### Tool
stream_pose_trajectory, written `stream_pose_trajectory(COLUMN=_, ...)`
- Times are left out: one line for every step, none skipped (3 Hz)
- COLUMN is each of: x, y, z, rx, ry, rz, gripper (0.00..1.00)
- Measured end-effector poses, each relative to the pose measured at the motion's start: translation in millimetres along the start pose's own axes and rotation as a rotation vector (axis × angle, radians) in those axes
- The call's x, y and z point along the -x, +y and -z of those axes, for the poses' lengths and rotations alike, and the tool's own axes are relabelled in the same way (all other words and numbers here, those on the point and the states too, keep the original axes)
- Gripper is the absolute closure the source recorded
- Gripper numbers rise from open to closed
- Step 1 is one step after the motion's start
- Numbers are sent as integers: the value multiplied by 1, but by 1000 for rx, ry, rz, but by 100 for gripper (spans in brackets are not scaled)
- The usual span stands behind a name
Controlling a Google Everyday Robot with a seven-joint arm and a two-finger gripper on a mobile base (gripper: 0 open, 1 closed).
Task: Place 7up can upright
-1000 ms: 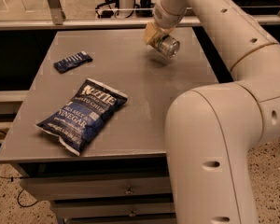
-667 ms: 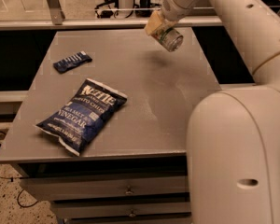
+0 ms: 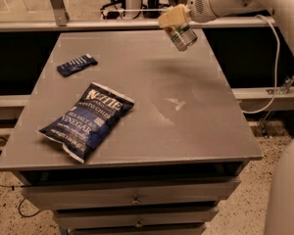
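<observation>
Above our table's (image 3: pixel 196 121) far rt side: our gripper (image 3: pixel 174 25), jaws clamped on tilted 7up can (image 3: pixel 184 37), mid-air.

I am looking down on a grey table (image 3: pixel 206 131) that is standing on a speckled floor (image 3: pixel 5 214), with drawers (image 3: pixel 132 197) under its top. A blue chip bag (image 3: pixel 85 120) is lying flat on the near left part, label up, one corner reaching close to the front edge. A small dark blue packet (image 3: pixel 77 64) is lying well apart from it, toward the far left. A pale scuff (image 3: pixel 175 103) is showing right of centre. My gripper (image 3: pixel 172 19) is hanging over the far right part, clamping the 7up can (image 3: pixel 183 36) tilted, off the surface.
</observation>
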State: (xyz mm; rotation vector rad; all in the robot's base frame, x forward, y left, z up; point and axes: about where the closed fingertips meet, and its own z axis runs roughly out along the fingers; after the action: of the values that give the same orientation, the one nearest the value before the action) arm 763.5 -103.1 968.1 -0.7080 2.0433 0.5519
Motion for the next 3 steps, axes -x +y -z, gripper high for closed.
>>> stream_pose_trajectory(x=-6, y=0, z=27, rx=70, ry=-188, rz=-7, gripper=100)
stream_pose_trajectory(x=-18, y=2, z=45, rx=147, ry=-344, rz=-15, gripper=100)
stream_pose_trajectory(x=-26, y=18, z=51, rx=234, ry=-468, rz=-5, gripper=100)
